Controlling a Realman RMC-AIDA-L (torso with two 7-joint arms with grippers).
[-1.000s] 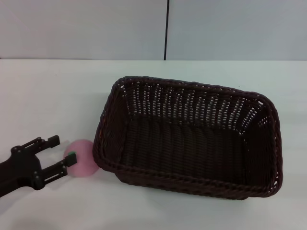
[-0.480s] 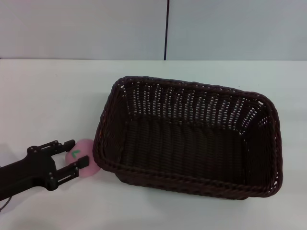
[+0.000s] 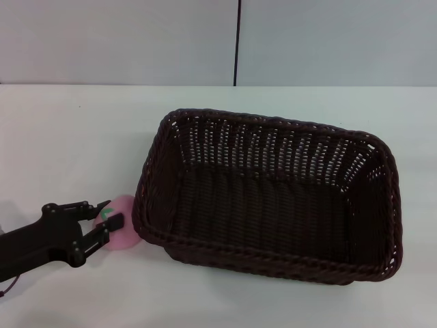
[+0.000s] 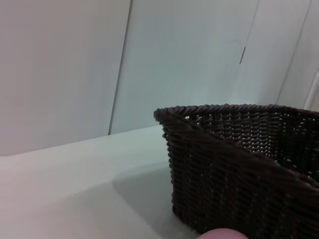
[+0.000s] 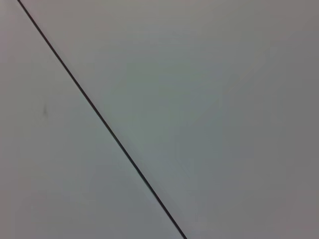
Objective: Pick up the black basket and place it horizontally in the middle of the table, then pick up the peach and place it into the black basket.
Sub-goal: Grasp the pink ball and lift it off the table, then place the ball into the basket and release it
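Observation:
The black basket (image 3: 158,164) lies lengthwise on the white table (image 3: 68,137), a little right of the middle, and it holds nothing. The pink peach (image 3: 127,236) rests on the table against the basket's near left corner, its green leaf mark facing my left gripper. My left gripper (image 3: 110,213) reaches in low from the left with its fingers closing onto the peach's left side. In the left wrist view the basket's corner (image 4: 234,164) stands close ahead and a sliver of the peach (image 4: 222,234) shows at the edge. My right gripper is out of view.
A pale wall with a dark vertical seam (image 3: 237,41) stands behind the table. Bare tabletop lies left of and behind the basket. The right wrist view shows only a pale surface with a dark seam (image 5: 99,117).
My left gripper has moved right to the peach and its fingers have drawn together around it. The peach is still in about the same spot against the basket. The basket has not moved.

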